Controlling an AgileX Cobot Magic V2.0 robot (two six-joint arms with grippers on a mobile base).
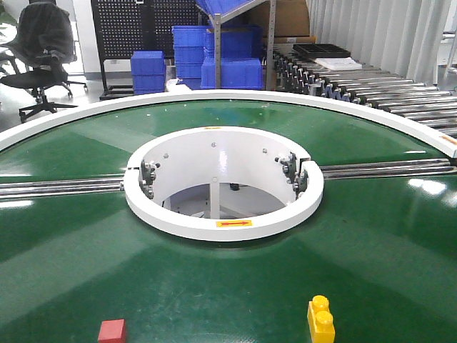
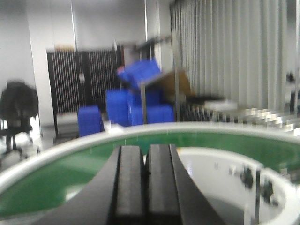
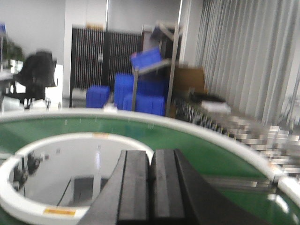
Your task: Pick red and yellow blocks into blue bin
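Observation:
A small red cube lies on the green belt at the bottom left of the front view. A yellow brick with two round studs lies on the belt at the bottom right. No blue bin shows on the belt. My left gripper is shut with nothing between its black pads, held above the belt and facing the white inner ring. My right gripper is likewise shut and empty, also above the belt. Neither gripper shows in the front view, and neither block shows in the wrist views.
A round green conveyor circles a white ring with an open well. Metal rollers run off to the back right. Ribbed blue crates are stacked behind on a rack, and an office chair stands at the back left.

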